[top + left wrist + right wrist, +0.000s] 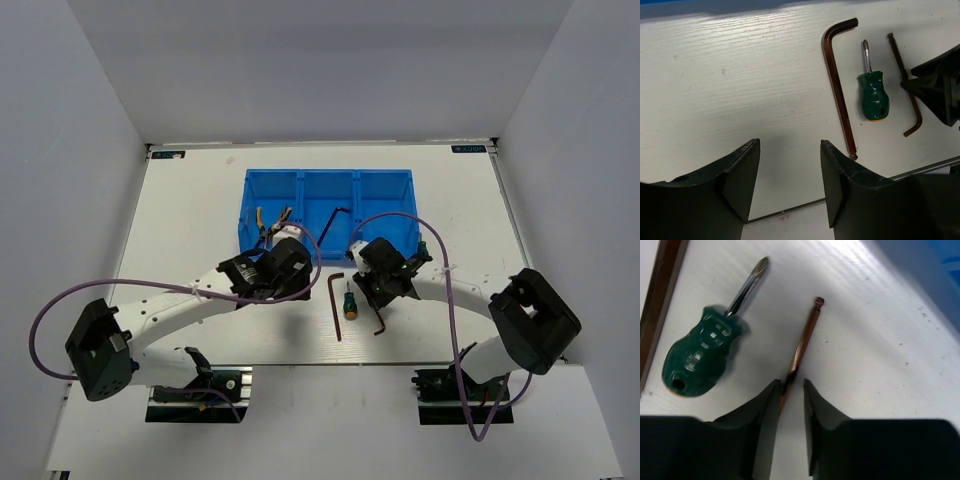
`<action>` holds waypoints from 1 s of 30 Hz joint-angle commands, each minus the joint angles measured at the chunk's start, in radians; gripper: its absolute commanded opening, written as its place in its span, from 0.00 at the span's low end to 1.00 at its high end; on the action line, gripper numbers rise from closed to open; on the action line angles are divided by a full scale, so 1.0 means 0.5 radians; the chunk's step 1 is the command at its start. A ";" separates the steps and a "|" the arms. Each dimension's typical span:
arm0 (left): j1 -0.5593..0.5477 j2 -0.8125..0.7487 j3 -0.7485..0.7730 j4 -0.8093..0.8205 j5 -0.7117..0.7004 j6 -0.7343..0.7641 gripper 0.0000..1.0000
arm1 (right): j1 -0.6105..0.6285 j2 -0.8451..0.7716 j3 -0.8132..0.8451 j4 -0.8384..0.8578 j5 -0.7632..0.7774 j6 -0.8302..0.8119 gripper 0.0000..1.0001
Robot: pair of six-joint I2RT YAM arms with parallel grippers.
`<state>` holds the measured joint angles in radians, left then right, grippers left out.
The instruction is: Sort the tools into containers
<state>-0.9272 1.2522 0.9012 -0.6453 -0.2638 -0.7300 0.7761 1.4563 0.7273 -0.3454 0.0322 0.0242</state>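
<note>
The blue three-part bin (400, 190) stands at the back. Yellow-handled pliers (270, 222) lie in its left part and a dark hex key (336, 217) in its middle part. On the table lie a long hex key (336, 303) (837, 85), the green-handled screwdriver (349, 303) (873, 95) (700, 357) and a thin hex key (380, 323) (907, 95) (804, 337). My right gripper (378, 298) (790, 382) is low over the thin key, narrowly open, straddling its shaft; the key touches one finger. My left gripper (292, 262) (789, 141) is open and empty.
The table's front edge (920, 169) runs just in front of the tools. The right gripper's fingers (935, 85) show at the right of the left wrist view, close to the screwdriver. White walls enclose the table on three sides.
</note>
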 commanded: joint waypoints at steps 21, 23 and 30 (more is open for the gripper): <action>-0.210 0.846 0.351 0.438 -0.034 0.021 0.62 | -0.058 -0.280 0.146 -0.361 -0.043 -0.014 0.00; -0.210 0.846 0.351 0.416 -0.052 0.021 0.62 | -0.076 -0.345 0.187 -0.429 -0.168 -0.027 0.00; -0.210 0.800 0.351 0.395 -0.074 -0.016 0.62 | -0.135 -0.333 0.563 -0.466 -0.340 -0.039 0.00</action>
<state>-1.0298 1.6867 1.0519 -0.4480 -0.2775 -0.7265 0.7235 1.2854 0.9131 -0.5686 -0.0647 0.0170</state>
